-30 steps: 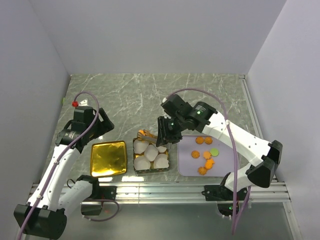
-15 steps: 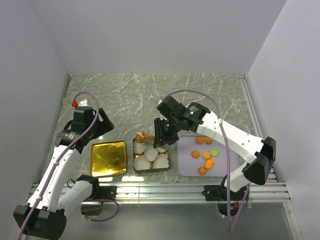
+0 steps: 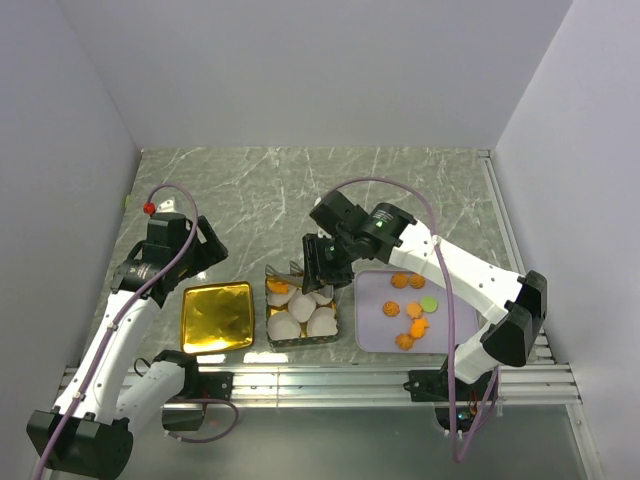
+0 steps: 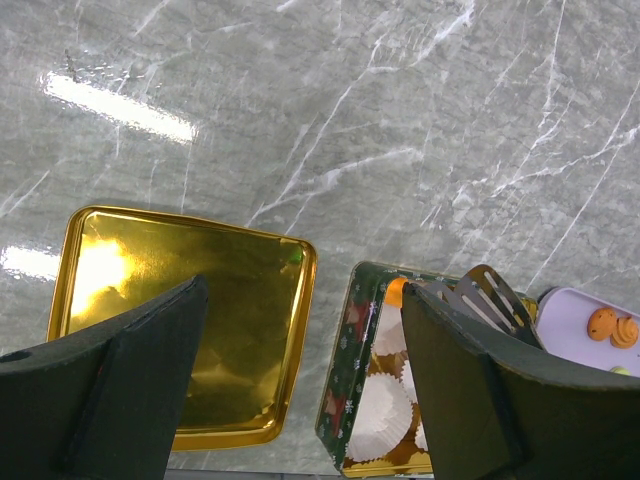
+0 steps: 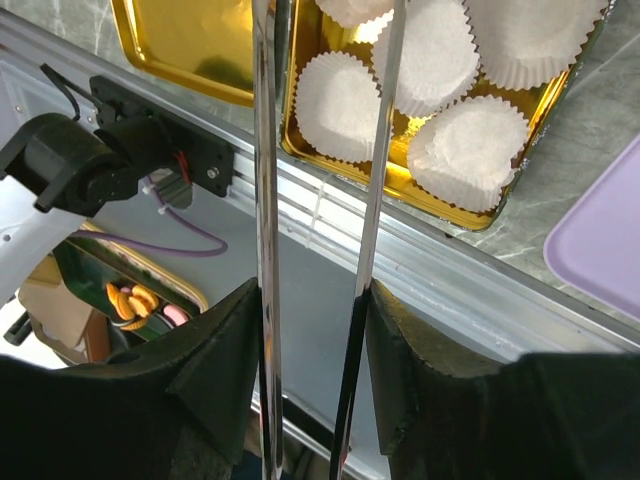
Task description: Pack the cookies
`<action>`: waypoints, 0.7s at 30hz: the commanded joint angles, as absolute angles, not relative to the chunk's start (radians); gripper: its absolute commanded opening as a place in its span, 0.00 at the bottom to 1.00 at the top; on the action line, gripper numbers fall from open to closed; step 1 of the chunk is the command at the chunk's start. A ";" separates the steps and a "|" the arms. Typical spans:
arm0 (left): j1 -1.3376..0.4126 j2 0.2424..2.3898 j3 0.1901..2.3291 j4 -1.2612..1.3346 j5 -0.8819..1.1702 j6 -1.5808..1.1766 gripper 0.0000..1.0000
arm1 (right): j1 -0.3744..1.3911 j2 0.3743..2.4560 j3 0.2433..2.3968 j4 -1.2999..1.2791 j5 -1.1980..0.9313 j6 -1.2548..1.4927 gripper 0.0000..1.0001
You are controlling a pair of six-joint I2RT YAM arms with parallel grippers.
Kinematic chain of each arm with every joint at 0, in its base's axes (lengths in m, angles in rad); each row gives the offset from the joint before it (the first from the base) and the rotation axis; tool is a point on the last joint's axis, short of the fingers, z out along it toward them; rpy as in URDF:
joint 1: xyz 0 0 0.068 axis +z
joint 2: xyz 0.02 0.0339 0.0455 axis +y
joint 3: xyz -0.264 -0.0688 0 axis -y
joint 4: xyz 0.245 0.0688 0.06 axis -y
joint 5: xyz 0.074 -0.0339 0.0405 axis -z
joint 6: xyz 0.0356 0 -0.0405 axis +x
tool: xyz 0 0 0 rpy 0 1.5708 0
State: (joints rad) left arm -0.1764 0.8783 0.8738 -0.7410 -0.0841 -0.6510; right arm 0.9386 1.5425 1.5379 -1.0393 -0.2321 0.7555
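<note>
Several orange cookies (image 3: 414,323) lie on a lavender tray (image 3: 374,331), beside one green piece (image 3: 429,303). One orange cookie (image 3: 277,286) sits in the far left corner of the tin (image 3: 271,342), which holds white paper cups (image 3: 322,322); it also shows in the left wrist view (image 4: 397,291). My right gripper (image 3: 326,262) is half open around metal tongs (image 3: 292,270), whose tips hang over that corner. In the right wrist view the tong arms (image 5: 266,200) run between my fingers above the cups (image 5: 340,105). My left gripper (image 4: 305,290) is open and empty above the gold lid (image 4: 180,320).
The gold lid (image 3: 217,317) lies left of the tin. The tray (image 4: 590,305) lies right of the tin. The aluminium rail (image 3: 330,378) runs along the near edge. White walls close in the left, right and far sides.
My right arm has moved slightly left and down with the tongs. The left arm has not moved.
</note>
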 commanded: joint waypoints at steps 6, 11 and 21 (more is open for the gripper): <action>-0.179 0.857 0.876 -0.718 -0.095 -0.661 0.84 | 0.950 1.526 1.627 -1.054 -0.198 0.767 0.51; -0.179 0.853 0.876 -0.716 -0.094 -0.660 0.85 | 0.951 1.465 1.640 -1.101 -0.137 0.767 0.51; -0.184 0.856 0.873 -0.713 -0.084 -0.657 0.85 | 0.939 1.212 1.398 -1.201 -0.019 0.821 0.51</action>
State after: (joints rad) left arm -0.1768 0.8673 0.8734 -0.7410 -0.0841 -0.6510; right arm 0.9428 1.2884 1.4609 -1.1416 -0.0895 0.7887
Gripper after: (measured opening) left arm 0.849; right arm 0.513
